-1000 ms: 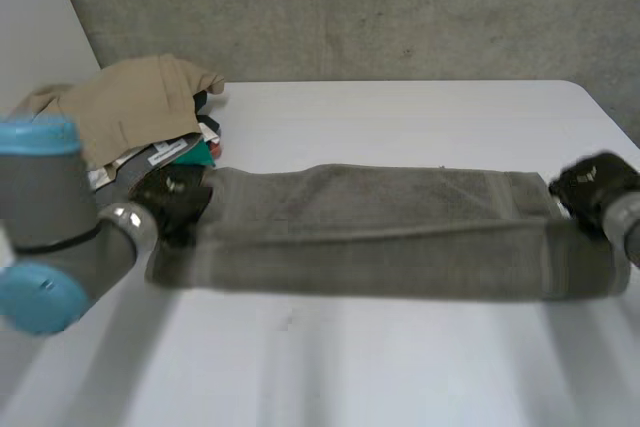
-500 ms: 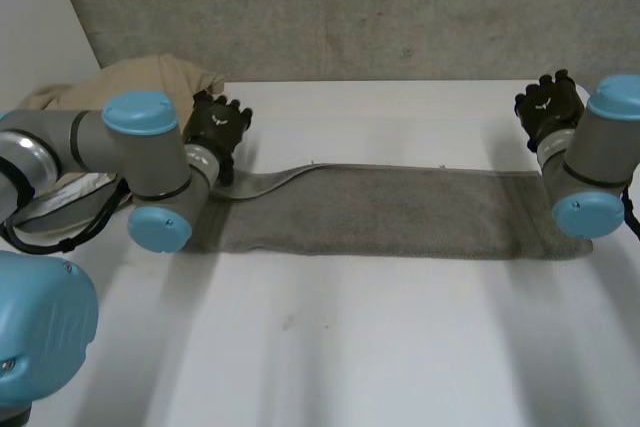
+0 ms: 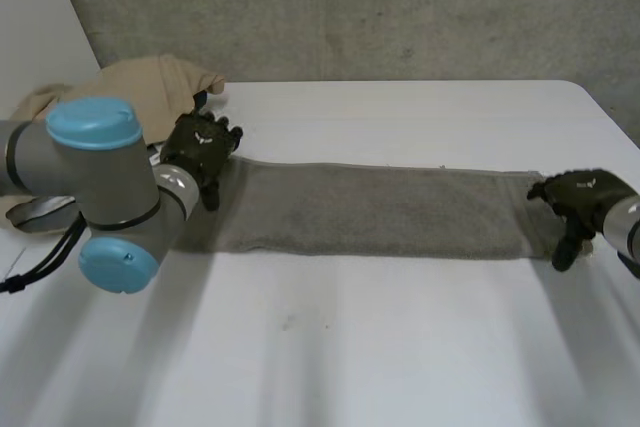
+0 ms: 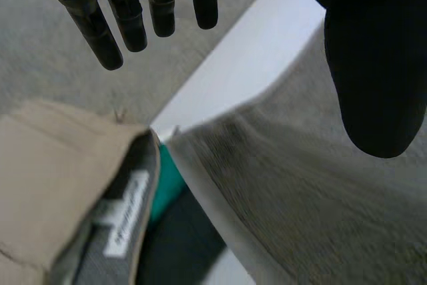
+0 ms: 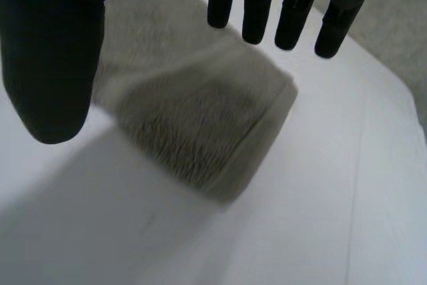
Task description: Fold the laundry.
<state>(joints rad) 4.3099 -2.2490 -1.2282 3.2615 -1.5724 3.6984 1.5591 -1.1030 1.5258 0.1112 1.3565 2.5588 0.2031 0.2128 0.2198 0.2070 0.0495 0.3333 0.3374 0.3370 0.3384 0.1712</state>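
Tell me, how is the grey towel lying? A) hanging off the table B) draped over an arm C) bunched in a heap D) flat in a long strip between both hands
D: the grey towel stretches flat across the table, left hand at one end, right hand at the other.

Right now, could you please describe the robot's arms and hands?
The left arm is thick grey tubing with round light-blue caps. The left robot hand and right robot hand are black, with slim rod-like fingers, a broad thumb and a pale mark on the back.

Left hand (image 3: 200, 144) and right hand (image 3: 578, 197), fingers straight, thumbs apart.
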